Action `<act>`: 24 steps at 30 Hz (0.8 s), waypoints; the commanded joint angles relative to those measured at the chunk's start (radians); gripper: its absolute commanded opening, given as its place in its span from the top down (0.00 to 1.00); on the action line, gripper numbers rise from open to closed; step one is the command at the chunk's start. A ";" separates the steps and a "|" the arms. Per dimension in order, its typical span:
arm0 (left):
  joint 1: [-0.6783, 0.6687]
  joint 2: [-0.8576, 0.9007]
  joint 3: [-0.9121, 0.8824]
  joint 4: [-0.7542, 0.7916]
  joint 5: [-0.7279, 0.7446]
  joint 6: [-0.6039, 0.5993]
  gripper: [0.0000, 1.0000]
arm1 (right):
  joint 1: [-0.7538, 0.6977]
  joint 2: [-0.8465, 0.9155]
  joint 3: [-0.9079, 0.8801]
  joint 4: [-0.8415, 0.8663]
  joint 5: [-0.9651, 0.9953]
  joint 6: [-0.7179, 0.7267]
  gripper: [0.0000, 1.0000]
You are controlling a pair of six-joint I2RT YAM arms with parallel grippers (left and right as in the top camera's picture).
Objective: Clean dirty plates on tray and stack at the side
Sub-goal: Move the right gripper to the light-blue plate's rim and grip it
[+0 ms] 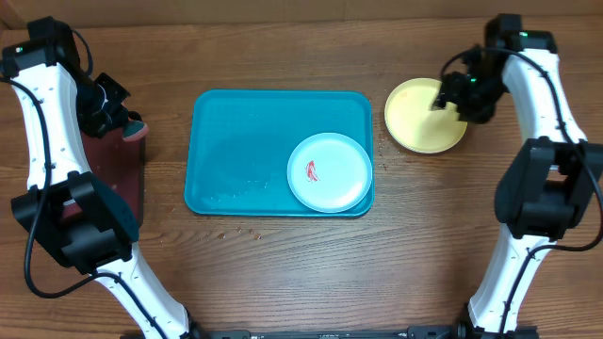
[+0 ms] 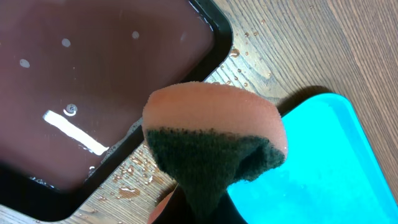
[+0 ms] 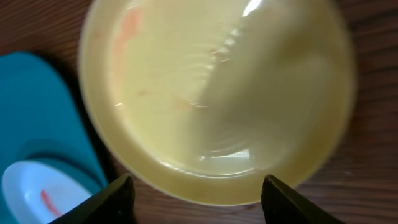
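1. The tray (image 1: 245,141) is a wide teal plastic rectangle with rounded corners and a raised rim. It lies at the centre of the overhead view on a brown wood-grain table (image 1: 283,273).
2. A round, shallow pale plate (image 1: 330,171) sits in the tray's lower right corner, white in the middle and bluish at the edge. Whether it is one plate or two stacked cannot be told. A small red smear (image 1: 311,170) marks its left half.
3. The yellow-green plate (image 3: 217,93) lies off the tray on bare wood at the upper right of the overhead view, just beside the tray's upper right corner. It is glossy, with concentric ridges and faint orange traces towards its upper left in the right wrist view.
4. The right gripper (image 1: 462,94) hangs over this plate's right edge. Its dark fingertips (image 3: 115,202) are spread wide apart with nothing in their grasp.
5. The left gripper (image 1: 121,118), at the upper left, is clamped on a sponge (image 2: 214,137) of soft orange foam backed by a coarse dark green scouring pad. The sponge is pinched into a fold.
6. Beneath it is a maroon tray (image 2: 124,68) with a black rim and a wet, shiny floor. Water droplets (image 2: 134,168) bead on the wood beside it.
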 commanded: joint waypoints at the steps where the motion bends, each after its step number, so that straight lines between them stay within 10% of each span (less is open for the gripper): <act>1: -0.008 -0.006 -0.003 0.000 0.020 0.016 0.96 | 0.080 -0.013 0.017 0.000 -0.155 -0.146 0.34; 7: -0.016 -0.006 -0.003 0.003 0.038 0.017 0.96 | 0.262 -0.010 0.004 0.010 -0.090 -0.352 0.34; 24: -0.029 -0.006 -0.003 0.006 0.038 0.039 0.96 | 0.449 -0.002 -0.197 0.128 0.195 -0.329 0.44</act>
